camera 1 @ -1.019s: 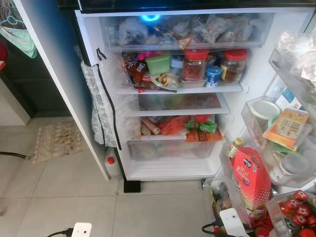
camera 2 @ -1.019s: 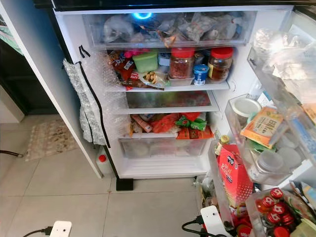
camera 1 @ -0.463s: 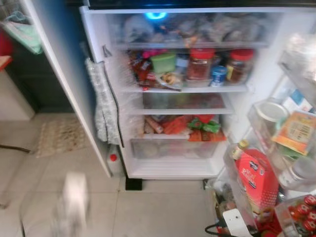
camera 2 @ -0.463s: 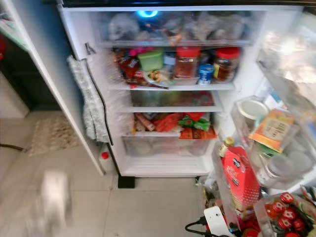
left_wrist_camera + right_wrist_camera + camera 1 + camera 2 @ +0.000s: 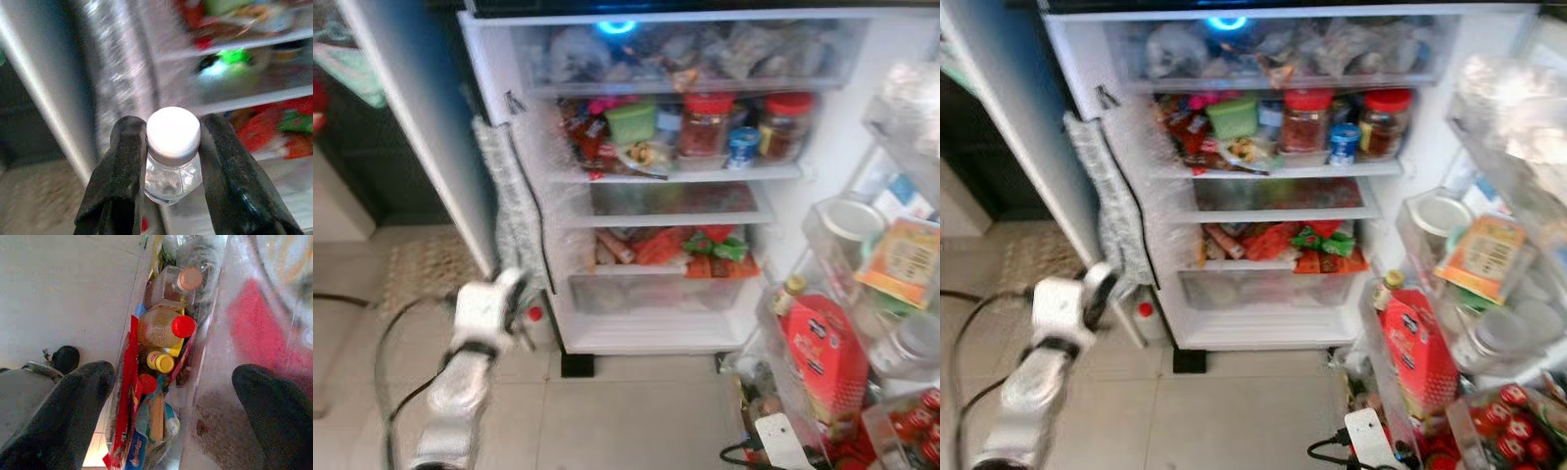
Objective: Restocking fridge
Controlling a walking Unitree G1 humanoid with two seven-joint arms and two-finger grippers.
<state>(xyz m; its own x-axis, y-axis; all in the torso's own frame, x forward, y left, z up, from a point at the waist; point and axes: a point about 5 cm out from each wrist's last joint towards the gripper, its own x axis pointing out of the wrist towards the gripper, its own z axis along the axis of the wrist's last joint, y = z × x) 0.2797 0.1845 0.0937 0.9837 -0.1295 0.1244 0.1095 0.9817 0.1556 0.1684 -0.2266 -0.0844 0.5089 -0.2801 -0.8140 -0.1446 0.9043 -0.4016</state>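
Head view: left arm (image 5: 460,392) raised, blurred, beside the open fridge (image 5: 666,196). Left wrist view: left gripper (image 5: 171,161) clamps a clear plastic bottle (image 5: 172,171) at its ribbed white cap (image 5: 173,134). Right wrist view: right gripper (image 5: 171,401), fingers wide apart, above the door bin (image 5: 166,382) with red- and yellow-capped bottles.

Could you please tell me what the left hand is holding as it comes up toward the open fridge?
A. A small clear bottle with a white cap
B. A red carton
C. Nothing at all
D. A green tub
A: in the left wrist view, the left hand has its two black fingers clamped on either side of a small clear bottle with a white cap.
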